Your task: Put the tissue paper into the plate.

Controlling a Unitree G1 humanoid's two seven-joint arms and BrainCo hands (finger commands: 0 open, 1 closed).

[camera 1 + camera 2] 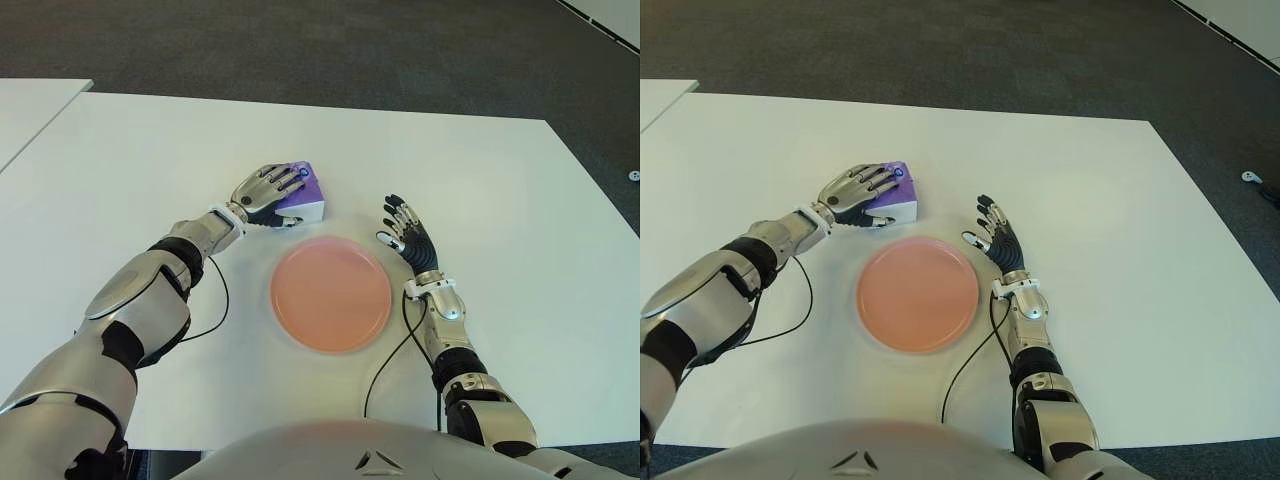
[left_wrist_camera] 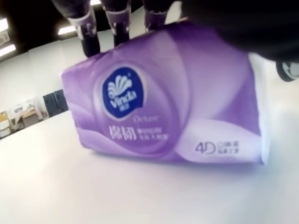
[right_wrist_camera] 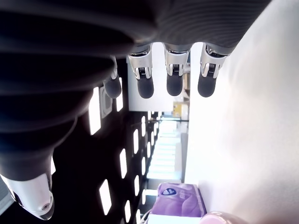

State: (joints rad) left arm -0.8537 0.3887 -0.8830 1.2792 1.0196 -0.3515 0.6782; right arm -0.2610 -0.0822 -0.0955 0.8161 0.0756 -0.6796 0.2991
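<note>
The tissue paper is a purple-and-white pack (image 1: 310, 203) lying on the white table (image 1: 520, 200), just behind the plate's far left rim. My left hand (image 1: 268, 192) lies over it; the fingers (image 2: 88, 32) reach straight across its top and the thumb is on the near side. In the left wrist view the pack (image 2: 163, 112) fills the frame, its underside on the table. The pink round plate (image 1: 330, 295) sits in front of me with nothing in it. My right hand (image 1: 408, 235) shows just right of the plate, fingers (image 3: 173, 79) spread and holding nothing.
Thin black cables (image 1: 385, 365) trail across the table from both wrists. A second white table (image 1: 30, 100) stands at the far left. Dark carpet (image 1: 350, 50) lies beyond the table's far edge.
</note>
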